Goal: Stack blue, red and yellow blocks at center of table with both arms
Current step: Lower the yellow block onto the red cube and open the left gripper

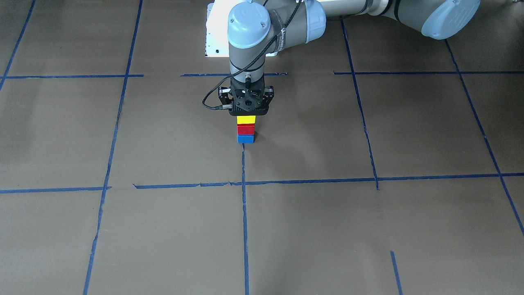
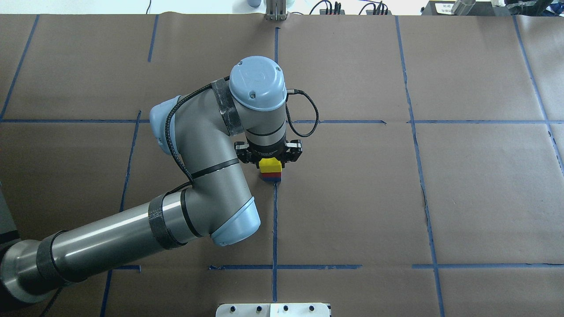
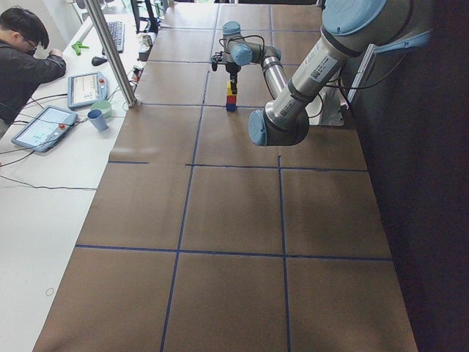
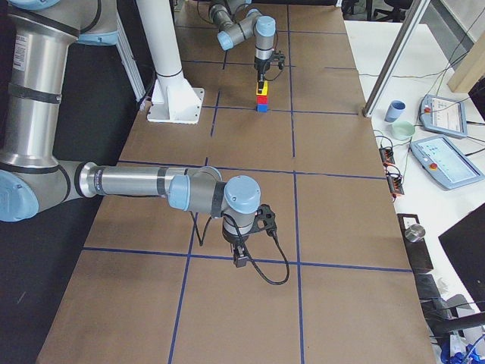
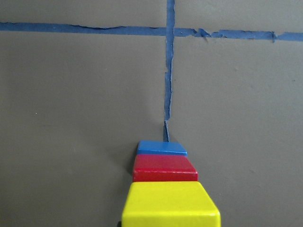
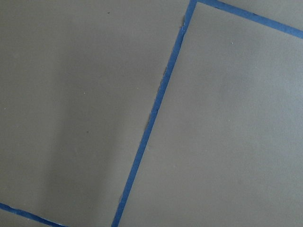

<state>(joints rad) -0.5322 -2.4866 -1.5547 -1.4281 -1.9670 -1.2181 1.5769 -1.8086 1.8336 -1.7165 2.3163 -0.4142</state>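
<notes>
Basically done: yellow block is stacked on red block on blue block at the counter centre. Left end effector is parked right above; it still grips the yellow block. Only letting go and backing off are left, probably.

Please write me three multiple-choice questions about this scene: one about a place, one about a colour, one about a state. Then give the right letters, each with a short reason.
1. Which gripper hangs directly over the stack?
A. the left
B. the right
C. neither

2. Which colour is the top block?
A. blue
B. red
C. yellow

3. How is the red block placed?
A. alone on the table
B. between two other blocks
C. lifted clear of the others

Answers:
1 A: the left gripper sits right above the stack.
2 C: the yellow block tops it.
3 B: the red block lies on the blue block and under the yellow block.
</notes>
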